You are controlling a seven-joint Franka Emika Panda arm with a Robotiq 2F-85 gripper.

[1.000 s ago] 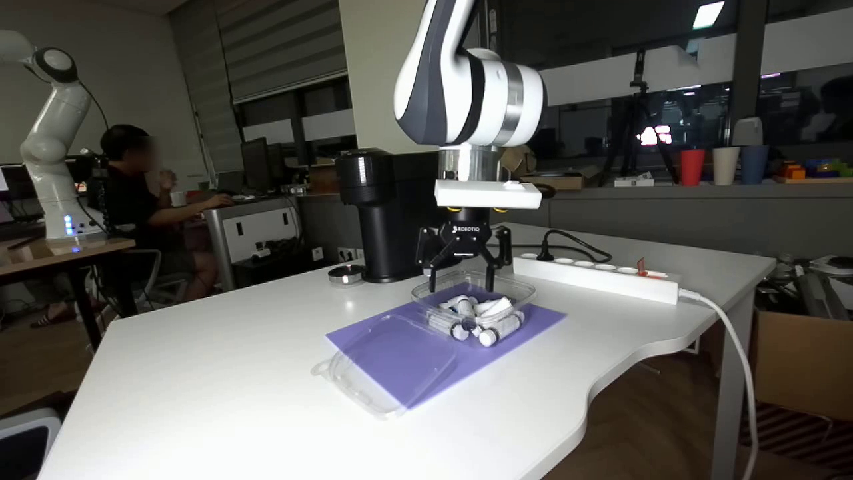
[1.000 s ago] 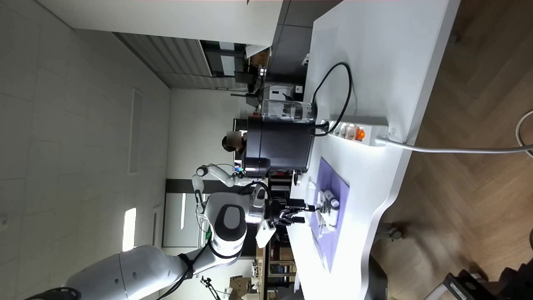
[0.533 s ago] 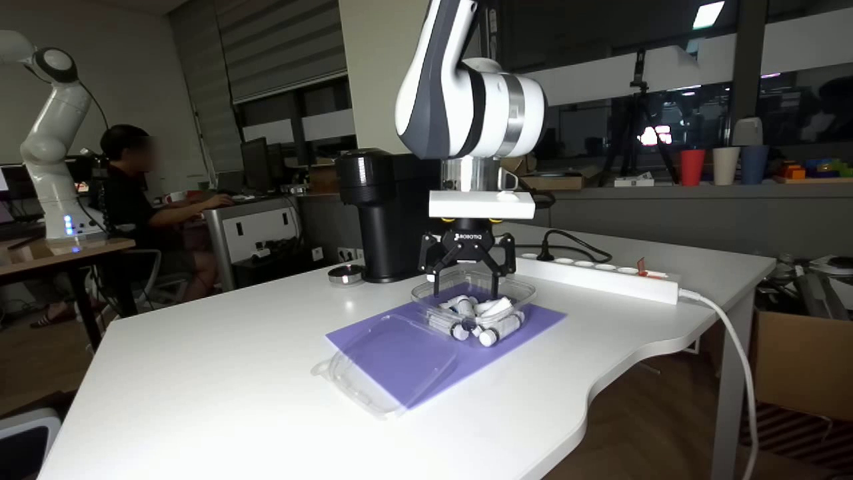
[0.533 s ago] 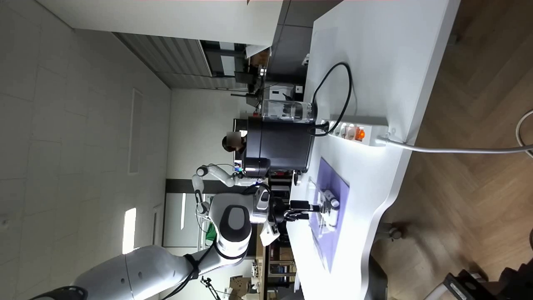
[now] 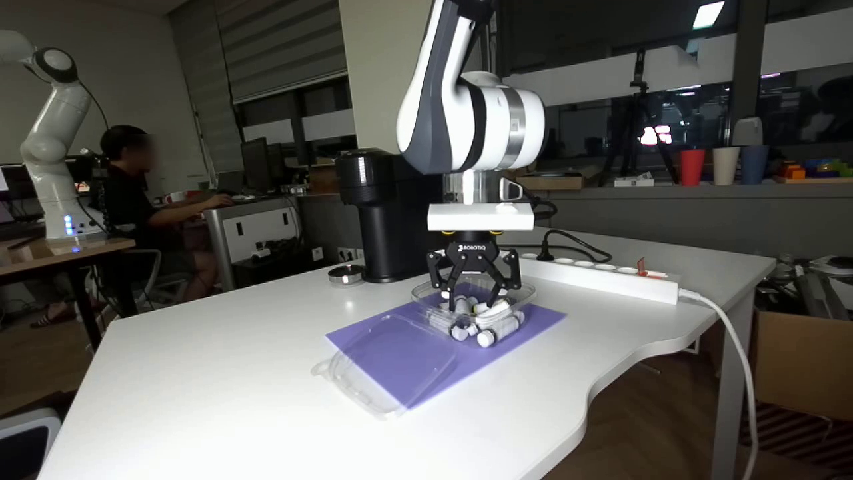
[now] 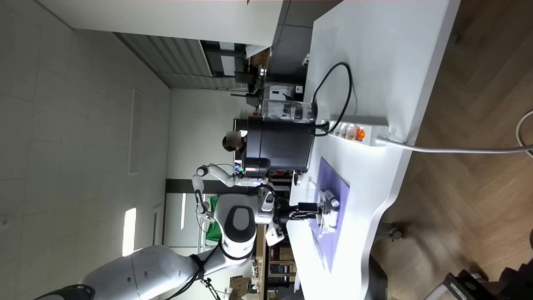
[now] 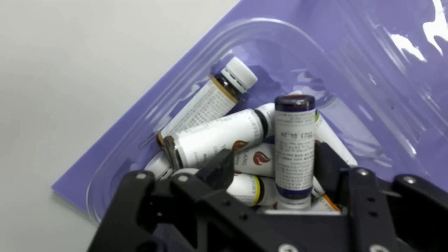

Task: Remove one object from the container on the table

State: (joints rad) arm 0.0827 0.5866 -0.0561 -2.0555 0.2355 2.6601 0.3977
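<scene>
The container is a clear plastic tub with a pale rim (image 5: pixel 418 296) on a flat purple sheet (image 5: pixel 466 368); its rim also shows in the wrist view (image 7: pixel 266 21). Several small white-labelled bottles lie jumbled in it, such as a white-capped one (image 5: pixel 501 330) at the front. My gripper (image 5: pixel 473 305) is lowered into the container, fingers pointing down among the bottles. In the wrist view my gripper (image 7: pixel 274 162) is open around a blue-banded bottle (image 7: pixel 294 150). That bottle is close to the right finger, with a gap to the left finger. Its lower end is partly hidden.
A clear lid (image 5: pixel 393 363) lies on the purple sheet and white table (image 5: pixel 266 373). A black coffee machine (image 5: pixel 380 213) and round metal tin (image 5: pixel 346 275) stand behind. A white power strip (image 5: pixel 600 279) with cables lies to the right, and the table edge curves in front.
My gripper has moved down from above the rim into the container. Its fingers have come closer together. Some bottles have shifted slightly, and a yellow band now shows between the fingers.
</scene>
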